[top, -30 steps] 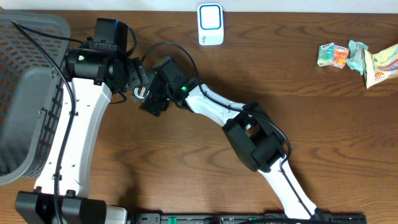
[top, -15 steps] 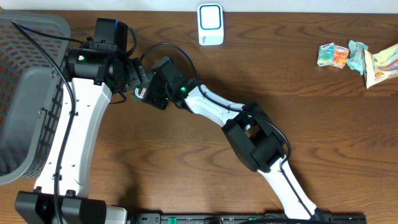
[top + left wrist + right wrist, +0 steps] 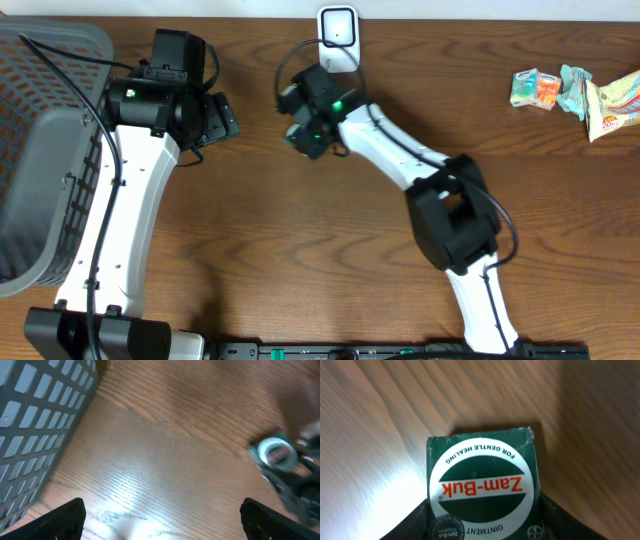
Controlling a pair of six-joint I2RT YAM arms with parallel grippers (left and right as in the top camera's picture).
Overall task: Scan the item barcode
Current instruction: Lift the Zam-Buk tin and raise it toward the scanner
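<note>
One worry: right claw (image 3: 303, 130), clenched on the box (image 3: 481, 487), might've aimed its barcode away from the scanner (image 3: 339, 38); left claw (image 3: 218, 118) sat released.

Brown wood-grain table (image 3: 300, 250), pale glare on its surface

1 ointment box (image 3: 481, 487), 1 scanner (image 3: 339, 35), 1 basket (image 3: 50, 85); snack pkts (image 3: 577, 95): approx 4, bunched.

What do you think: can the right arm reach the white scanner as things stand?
Probably yes. Its fingers, shut on the Zam-Buk box, hover just short of the scanner, with only bare table between them; the left arm stands well aside.
</note>
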